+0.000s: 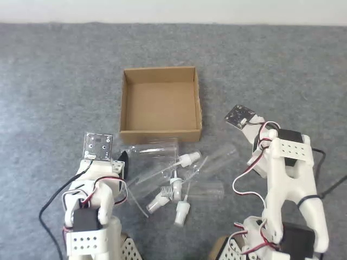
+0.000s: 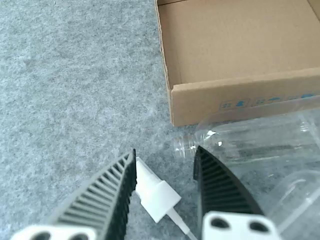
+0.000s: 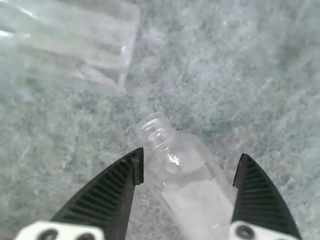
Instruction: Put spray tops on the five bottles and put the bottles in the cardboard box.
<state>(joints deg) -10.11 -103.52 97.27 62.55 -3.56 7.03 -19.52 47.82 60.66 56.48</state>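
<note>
The left end effector stands partly open and grips nothing, its two ribbed black fingers spread over the grey tabletop. A white spray top lies on its side in the gap, just beside one finger; I cannot tell whether they touch. Its long axis runs slantwise across the gap, with the head end pointing out toward the fingertips and the thin dip tube trailing back toward the wrist. Just past the fingertips a clear bottle lies on its side without a top. Its long axis runs parallel to the near wall of the cardboard box, and its open neck points toward the space in front of the fingers. The box sits right behind this bottle, open side up.

The right end effector is spread wide and holds nothing. A second bottle, also without a top, lies on its side between the fingers. Its long axis runs from the wrist outward and its open neck points away past the fingertips. It lies close to one finger and apart from the other. Beyond its neck a third bottle lies flat on the tabletop, apart from it.

In the high view, loose spray tops and the bottles lie in a cluster between the two arms. The box stands beyond the cluster, farthest from the arms.
</note>
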